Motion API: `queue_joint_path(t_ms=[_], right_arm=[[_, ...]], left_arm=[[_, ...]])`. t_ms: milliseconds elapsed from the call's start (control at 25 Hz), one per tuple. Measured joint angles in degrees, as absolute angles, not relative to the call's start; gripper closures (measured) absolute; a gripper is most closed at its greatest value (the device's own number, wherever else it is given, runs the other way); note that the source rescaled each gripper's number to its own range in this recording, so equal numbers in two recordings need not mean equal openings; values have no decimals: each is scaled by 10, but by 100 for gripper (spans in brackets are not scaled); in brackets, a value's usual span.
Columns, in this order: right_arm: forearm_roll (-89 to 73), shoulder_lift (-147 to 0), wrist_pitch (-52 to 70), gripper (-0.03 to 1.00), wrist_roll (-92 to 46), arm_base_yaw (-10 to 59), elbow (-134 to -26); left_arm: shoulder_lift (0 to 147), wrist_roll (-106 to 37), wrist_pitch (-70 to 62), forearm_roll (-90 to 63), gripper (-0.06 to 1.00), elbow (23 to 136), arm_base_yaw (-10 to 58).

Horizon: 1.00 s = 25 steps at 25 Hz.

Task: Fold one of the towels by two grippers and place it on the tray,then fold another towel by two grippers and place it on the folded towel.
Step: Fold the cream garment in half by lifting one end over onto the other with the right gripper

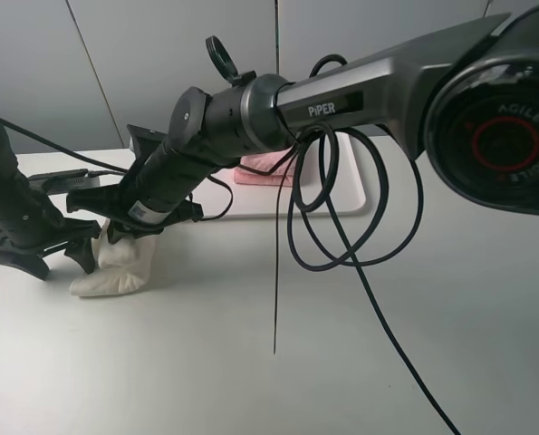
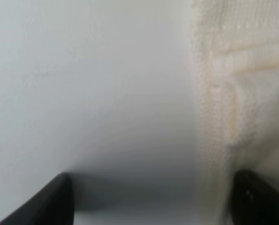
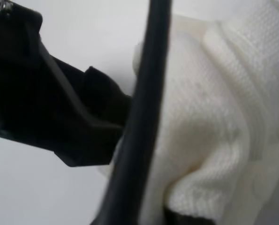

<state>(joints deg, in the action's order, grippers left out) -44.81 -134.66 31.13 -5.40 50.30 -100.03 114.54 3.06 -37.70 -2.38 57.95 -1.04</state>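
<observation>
Left arm: stood at the far left of the high view, black, its left gripper (image 1: 59,251) low over the table just left of the cream-white towel.
Left gripper state: jaws spread wide; in the left wrist view the two dark fingertips (image 2: 55,199) stood far apart over bare table, one of them at the towel's hemmed edge, nothing between them.
Cream-white towel (image 1: 120,265): bunched in a raised heap on the table at left, its top lifted under the right gripper; the left wrist view showed its stitched border (image 2: 209,117) lying along the tabletop.
Right gripper (image 1: 124,231): reached across from the right to the left side, down onto the top of the heap.
Right gripper state: nearly pressed together, pinching a fold of the cream-white towel (image 3: 209,122), as the right wrist view showed cloth gathered close against it.
Right arm: long, grey and black, marked PiPER, crossed the upper middle of the high view; loops of black cable (image 1: 341,208) hung from it.
Pink towel (image 1: 264,170): folded, lay on the white tray, mostly hidden behind the arm.
White tray (image 1: 346,195): at the back middle of the table, well apart from the cream-white towel.
Surface: plain white tabletop (image 1: 206,362).
Room: pale grey panelled wall (image 1: 142,63) behind the table.
</observation>
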Motion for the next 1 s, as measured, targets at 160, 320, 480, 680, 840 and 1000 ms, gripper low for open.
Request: queue_joint_path(t_ms=[160, 320, 480, 680, 840, 1000], right_arm=[[-467, -1348, 307, 84, -63, 506, -1000], [-473, -1359, 304, 84, -66, 506, -1000], [-491, -1373, 302, 84, -69, 506, -1000], [-505, -1375, 291, 79, -85, 506, -1000], [-516, -1376, 287, 71, -86, 506, -1000], [-517, -1376, 285, 70, -90, 506, -1000]], left_arm=[[1145, 31, -377, -24, 7, 580, -10], [1145, 31, -377, -25, 7, 580, -10], [1145, 31, -377, -26, 7, 580, -10], [1145, 28, -377, -26, 7, 580, -10], [1145, 18, -377, -29, 6, 580, -10], [1146, 4, -399, -41, 4, 591, -11]])
